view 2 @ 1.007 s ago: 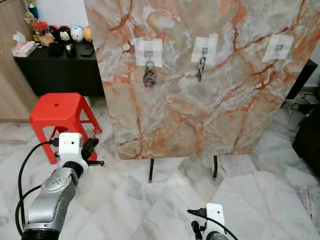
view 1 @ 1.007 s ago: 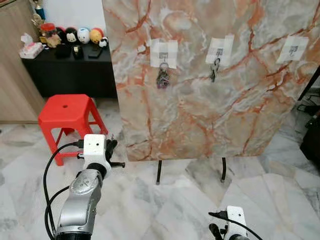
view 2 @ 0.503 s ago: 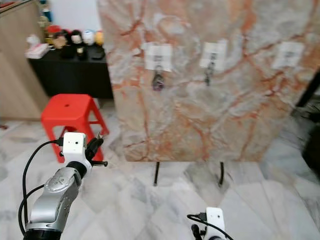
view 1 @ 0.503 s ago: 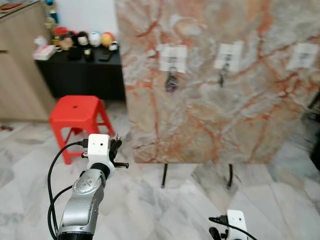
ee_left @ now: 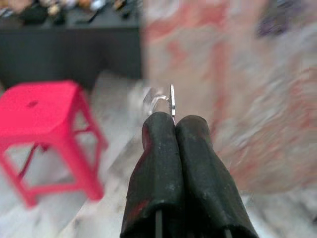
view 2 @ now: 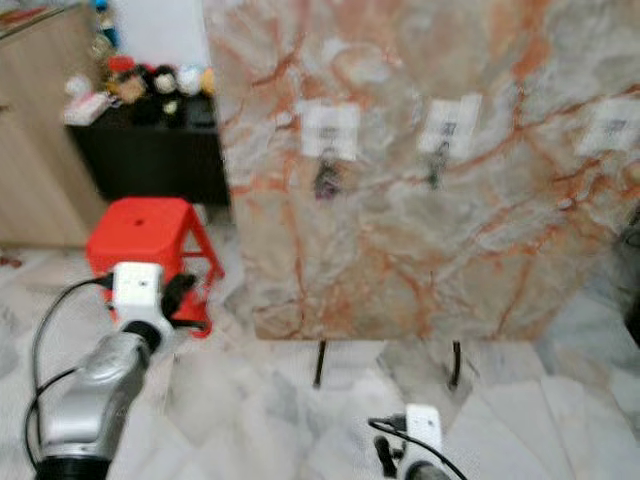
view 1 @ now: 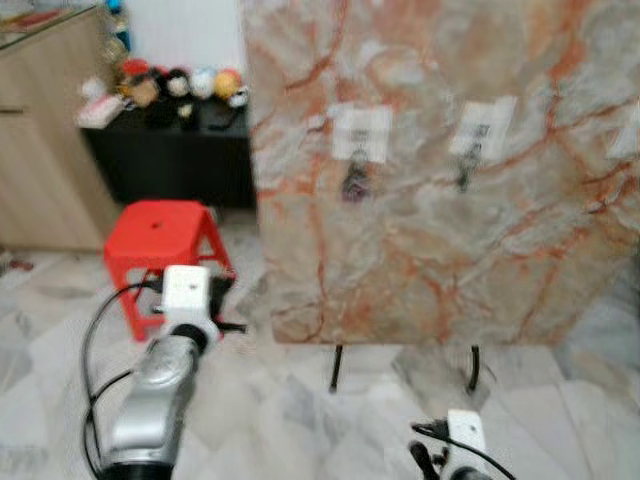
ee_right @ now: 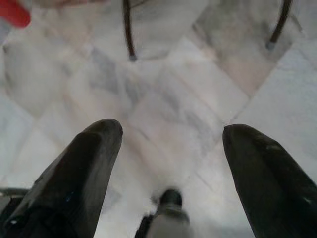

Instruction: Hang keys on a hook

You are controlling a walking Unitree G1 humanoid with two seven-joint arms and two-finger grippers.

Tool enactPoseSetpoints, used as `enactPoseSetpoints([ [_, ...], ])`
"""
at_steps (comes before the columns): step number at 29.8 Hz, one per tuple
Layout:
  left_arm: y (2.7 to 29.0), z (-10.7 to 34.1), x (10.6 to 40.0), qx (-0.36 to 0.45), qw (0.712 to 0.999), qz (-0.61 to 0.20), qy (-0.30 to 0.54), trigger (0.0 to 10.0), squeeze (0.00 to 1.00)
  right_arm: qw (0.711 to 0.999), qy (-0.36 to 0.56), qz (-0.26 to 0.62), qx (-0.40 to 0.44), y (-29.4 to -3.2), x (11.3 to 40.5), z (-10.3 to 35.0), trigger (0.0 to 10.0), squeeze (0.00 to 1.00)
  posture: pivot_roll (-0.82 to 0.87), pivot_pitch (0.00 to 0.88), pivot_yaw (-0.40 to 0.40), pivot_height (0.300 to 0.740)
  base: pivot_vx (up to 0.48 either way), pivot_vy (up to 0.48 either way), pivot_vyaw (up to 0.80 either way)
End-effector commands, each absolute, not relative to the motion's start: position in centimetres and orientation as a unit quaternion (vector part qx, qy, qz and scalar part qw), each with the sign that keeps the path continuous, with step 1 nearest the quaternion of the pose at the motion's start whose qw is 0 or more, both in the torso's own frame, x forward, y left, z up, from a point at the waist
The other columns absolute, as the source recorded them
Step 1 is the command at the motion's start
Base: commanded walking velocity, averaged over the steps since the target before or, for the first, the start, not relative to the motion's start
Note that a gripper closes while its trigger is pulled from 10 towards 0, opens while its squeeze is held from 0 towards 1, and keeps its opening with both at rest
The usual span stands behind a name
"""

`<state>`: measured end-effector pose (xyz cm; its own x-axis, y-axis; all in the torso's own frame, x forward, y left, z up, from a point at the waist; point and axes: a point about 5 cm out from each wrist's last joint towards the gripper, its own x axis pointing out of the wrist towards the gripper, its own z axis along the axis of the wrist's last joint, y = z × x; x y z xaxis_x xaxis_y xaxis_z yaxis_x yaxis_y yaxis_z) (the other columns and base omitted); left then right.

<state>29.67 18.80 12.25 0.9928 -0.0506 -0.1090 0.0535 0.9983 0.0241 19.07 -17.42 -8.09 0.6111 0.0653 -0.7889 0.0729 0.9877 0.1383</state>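
Observation:
A marble-patterned board (view 1: 440, 170) stands ahead with three white patches bearing hooks. A dark bunch of keys (view 1: 355, 183) hangs on the left hook, and another key (view 1: 463, 172) hangs on the middle one. The right patch (view 2: 612, 125) carries nothing that I can make out. My left gripper (view 1: 228, 308) is raised to the left of the board, well short of it. It is shut on a thin metal key ring (ee_left: 171, 101) that sticks out past the fingertips. My right gripper (ee_right: 168, 134) hangs low over the floor, open and holding nothing.
A red plastic stool (view 1: 165, 235) stands just beyond my left gripper. Behind it a black cabinet (view 1: 170, 150) carries small toys, beside a wooden cupboard (view 1: 40, 130). The board rests on thin black legs (view 1: 337, 365) on the marble floor.
The whole picture has shifted right and blurred, so the camera has moved. My left gripper keeps its hold on the key ring; the right arm still hangs low.

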Motion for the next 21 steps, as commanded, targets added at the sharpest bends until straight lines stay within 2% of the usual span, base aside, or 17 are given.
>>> enactPoseSetpoints([
  [1, 18.00, 12.17, 29.70, 0.009, 0.998, -0.037, 0.054, 10.0, 0.00, 0.893, 0.445, -0.012, 0.068, -18.40, 18.67, -8.20, 10.0, 0.00, 0.13, 0.020, -0.046, 0.740, 0.330, 0.000, 0.00],
  [7, 18.12, 12.22, 29.55, 0.008, 0.998, -0.027, 0.049, 10.0, 0.00, 0.892, 0.448, -0.011, 0.064, -18.43, 18.48, -8.29, 10.0, 0.00, 0.13, 0.038, -0.052, 0.740, 0.260, 0.000, 0.76],
  [19, 18.10, 12.18, 29.52, 0.012, 0.998, -0.024, 0.049, 10.0, 0.00, 0.892, 0.449, -0.006, 0.057, -18.34, 18.44, -8.31, 10.0, 0.00, 0.12, 0.056, -0.054, 0.740, 0.000, 0.000, 0.00],
  [21, 18.12, 12.24, 29.59, 0.012, 0.999, -0.022, 0.048, 10.0, 0.00, 0.893, 0.449, 0.001, 0.041, -18.33, 18.52, -8.27, 10.0, 0.00, 0.13, 0.058, -0.055, 0.740, 0.000, 0.000, 0.80],
])
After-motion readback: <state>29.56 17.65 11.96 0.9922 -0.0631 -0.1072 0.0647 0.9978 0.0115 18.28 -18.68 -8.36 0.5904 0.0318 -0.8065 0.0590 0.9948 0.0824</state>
